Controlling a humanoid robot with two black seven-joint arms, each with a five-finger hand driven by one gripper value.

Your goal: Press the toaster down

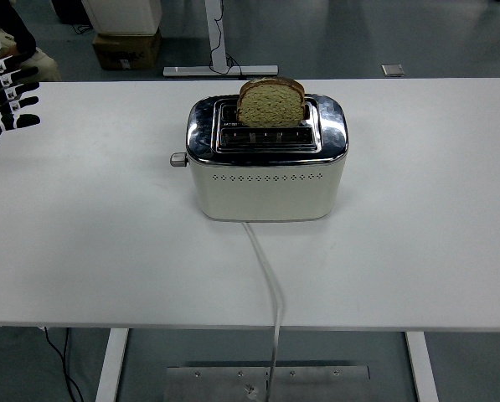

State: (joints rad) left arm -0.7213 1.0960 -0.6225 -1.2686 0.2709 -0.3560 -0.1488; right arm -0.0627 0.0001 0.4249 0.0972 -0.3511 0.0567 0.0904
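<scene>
Left hand: the robot's black-and-white five-fingered left hand (5,94) shows only at the picture's left edge, over the table's far left corner and well apart from the toaster; its fingers (23,86) are held straight and spread, holding nothing.
Person: a bent leg in tan cloth (38,59) shows in the top left corner, beyond the table and far left of the toaster.
Cardboard box: a brown cardboard box (126,48) sits on the floor beyond the table, behind and left of the toaster, with a white box-shaped object (122,14) on top of it.
Floor: grey, smooth floor (358,38) fills the room behind the table.
Table: the white flat-topped table (417,218) spans nearly the whole width; its near edge runs across below the toaster.
Lever: a small grey knob-ended lever (177,159) sticks out of the toaster's left end, high up near the chrome top.
Toaster: the cream two-slot toaster with a chrome top (266,167) stands at the table's middle, slightly toward the far side.
Bread: a brown-crusted slice of bread (270,102) stands upright in the toaster's rear slot, most of it above the chrome top.
Cord: a white power cord (269,285) leaves the toaster's near side and runs over the table's near edge.
Stand: a white metal stand foot (220,70) lies on the floor behind the toaster.
Floor plate: a small grey square plate (393,70) lies on the floor behind and right of the toaster.
</scene>
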